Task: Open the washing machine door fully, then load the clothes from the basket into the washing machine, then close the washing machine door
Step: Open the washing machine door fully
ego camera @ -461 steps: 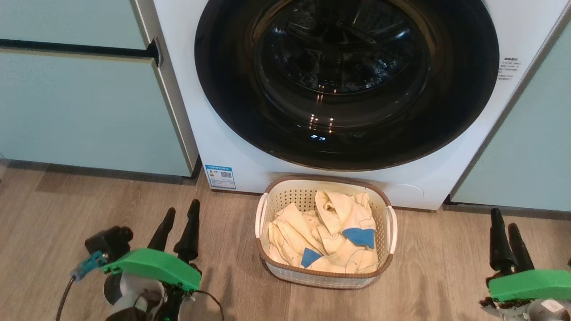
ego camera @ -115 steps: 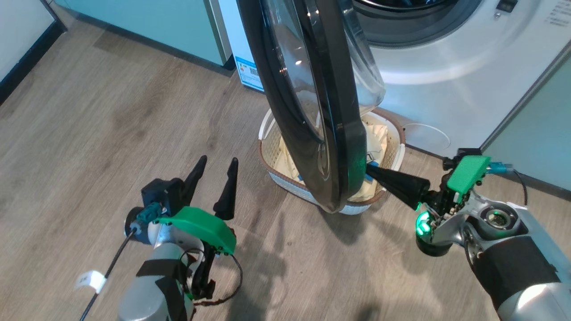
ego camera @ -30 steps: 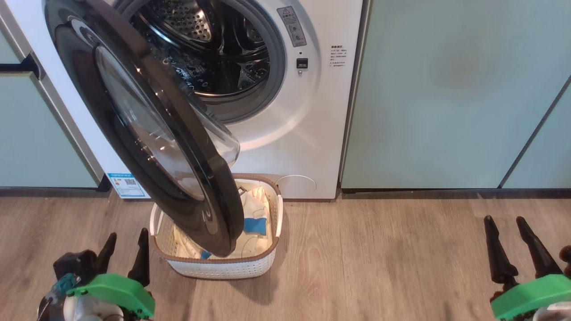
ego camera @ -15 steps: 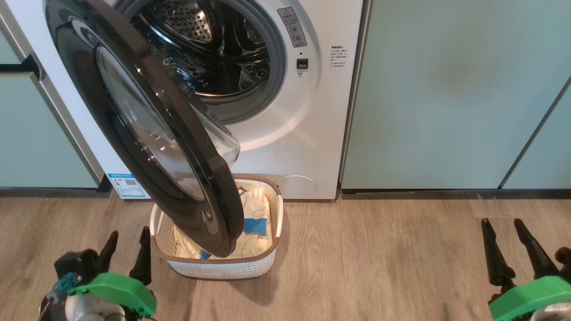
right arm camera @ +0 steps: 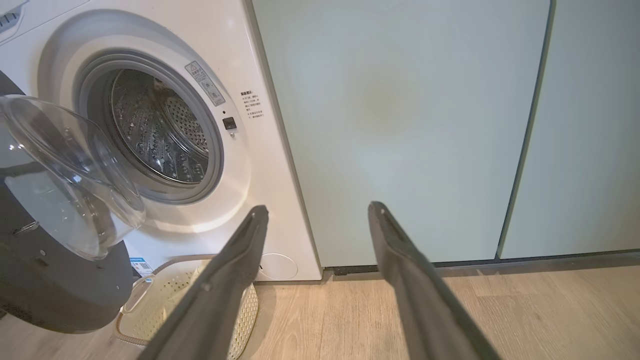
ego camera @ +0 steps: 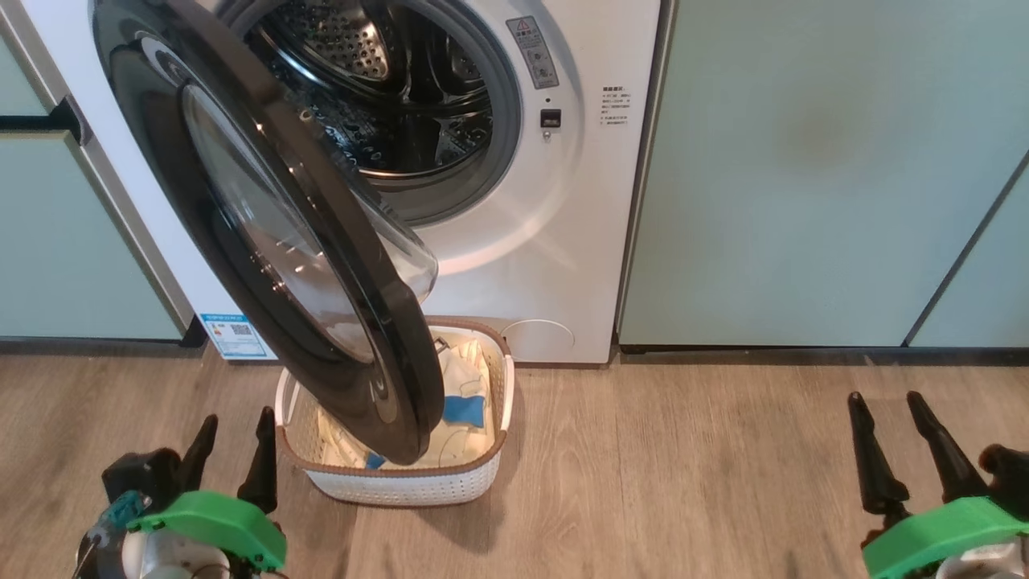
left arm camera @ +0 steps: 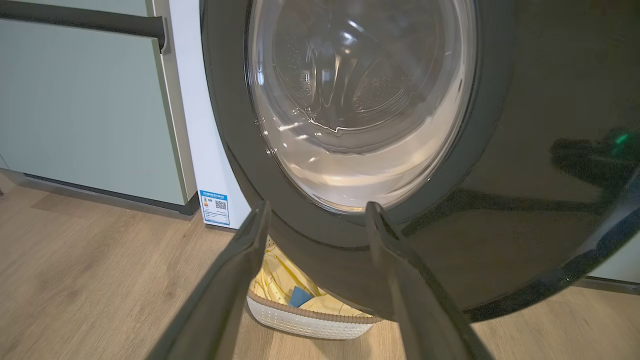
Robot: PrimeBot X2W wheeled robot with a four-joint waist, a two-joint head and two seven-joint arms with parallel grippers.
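Observation:
The white washing machine (ego camera: 563,241) stands with its steel drum (ego camera: 386,104) exposed. The washing machine door (ego camera: 394,378), black-rimmed with a clear glass bowl, is swung partway out on its left hinge and hangs over the basket (ego camera: 402,486). The clothes (ego camera: 466,370), cream with a blue patch, lie in the basket, half hidden by the door. My left gripper (ego camera: 239,418) is open just left of the basket, facing the door's outer face (left arm camera: 525,175). My right gripper (ego camera: 883,398) is open far to the right, above the floor, holding nothing.
Pale green cabinets (ego camera: 804,177) flank the machine on the right and on the left (ego camera: 64,241). Wooden floor (ego camera: 683,466) stretches between the basket and my right gripper. A blue label sticker (ego camera: 233,334) sits low on the machine's left corner.
The head camera has shifted slightly, so the machine sits a little lower in view. My right gripper has drifted a little left. The door and basket have not moved.

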